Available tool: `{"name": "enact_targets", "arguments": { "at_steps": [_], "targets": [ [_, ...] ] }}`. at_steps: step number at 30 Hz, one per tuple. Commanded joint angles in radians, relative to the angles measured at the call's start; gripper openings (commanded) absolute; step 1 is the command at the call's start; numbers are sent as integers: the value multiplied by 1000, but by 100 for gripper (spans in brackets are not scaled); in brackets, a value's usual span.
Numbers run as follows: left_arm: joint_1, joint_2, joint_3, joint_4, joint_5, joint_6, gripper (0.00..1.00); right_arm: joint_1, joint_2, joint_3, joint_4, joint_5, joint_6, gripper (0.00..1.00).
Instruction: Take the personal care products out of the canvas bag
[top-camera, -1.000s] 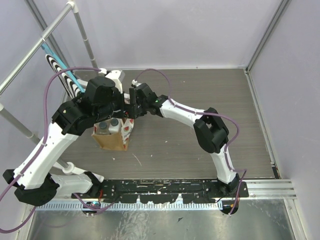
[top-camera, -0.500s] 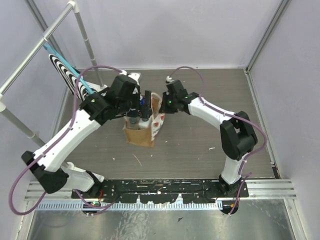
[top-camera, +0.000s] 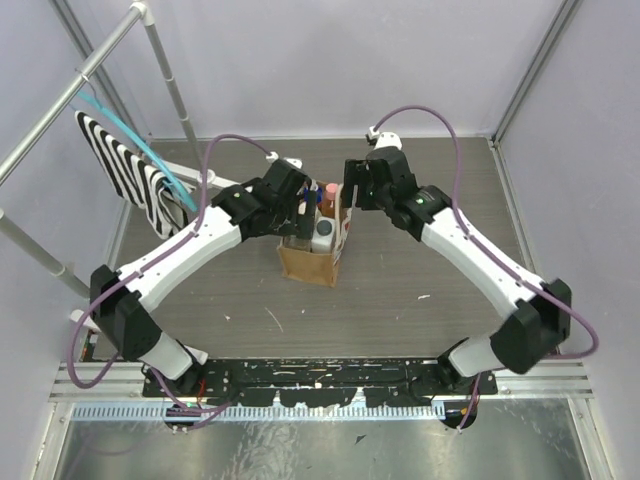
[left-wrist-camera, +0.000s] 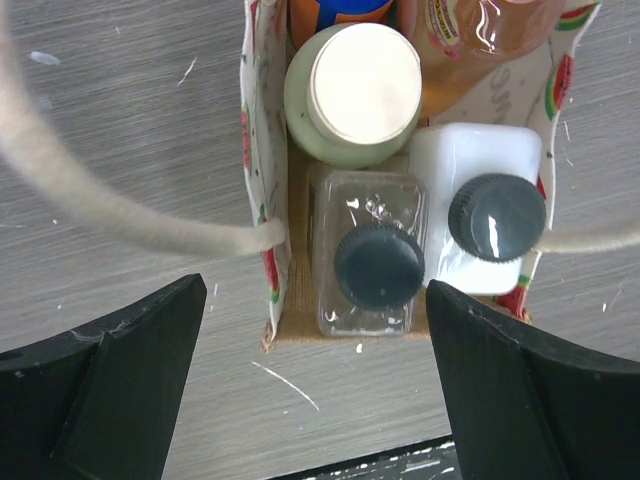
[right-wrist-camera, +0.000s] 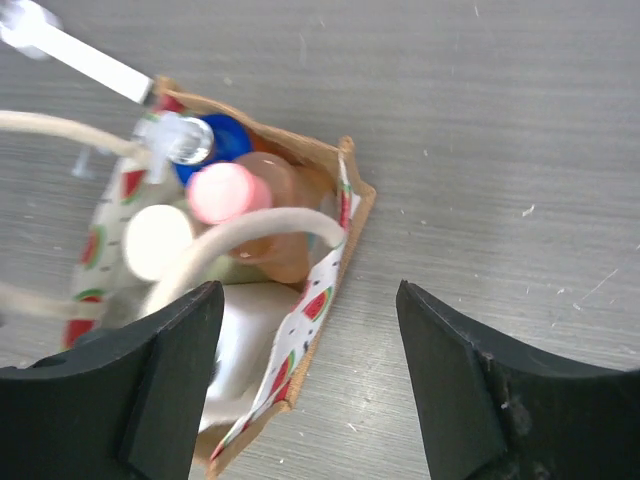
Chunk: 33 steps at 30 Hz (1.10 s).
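Shifted rightward, canvas bag (top-camera: 308, 266) hides most of bottles (left-wrist-camera: 365, 85); left gripper (left-wrist-camera: 315, 290), right gripper (right-wrist-camera: 310, 292) gape, seemingly empty.

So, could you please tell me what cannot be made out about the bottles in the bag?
Blue-capped orange bottle: left wrist view, cut off by the top edge.
Pink-capped orange bottle: same view, cap cut off too.
White bottle: right wrist view, black cap hidden behind right end effector finger.
Labels in the canvas bag: top external, too small.

Upright beneath the fingers (left-wrist-camera: 110, 380) of the left gripper (left-wrist-camera: 315, 300), the tan canvas bag (left-wrist-camera: 252, 150) holds five standing bottles (top-camera: 322, 232): clear (left-wrist-camera: 368, 250), black-capped white (left-wrist-camera: 480, 215), cream-capped olive (left-wrist-camera: 352, 95), pink-capped orange (right-wrist-camera: 225, 192), blue-capped orange (right-wrist-camera: 228, 140).
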Motion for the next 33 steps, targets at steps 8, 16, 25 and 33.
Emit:
{"name": "enact_targets", "arguments": {
  "at_steps": [8,16,25,33],
  "targets": [
    [-1,109,-52,117,0,-47,99,22,-126,46,232,-186,-93,68],
    [-1,90,-105,154,31,-63,53,22,119,212,207,-308,-48,56],
    [0,34,-88,140,26,-59,0,42,161,177,64,-152,-18,56],
    [-1,38,-53,117,40,-65,90,74,57,112,49,-34,-61,60]
  ]
}}
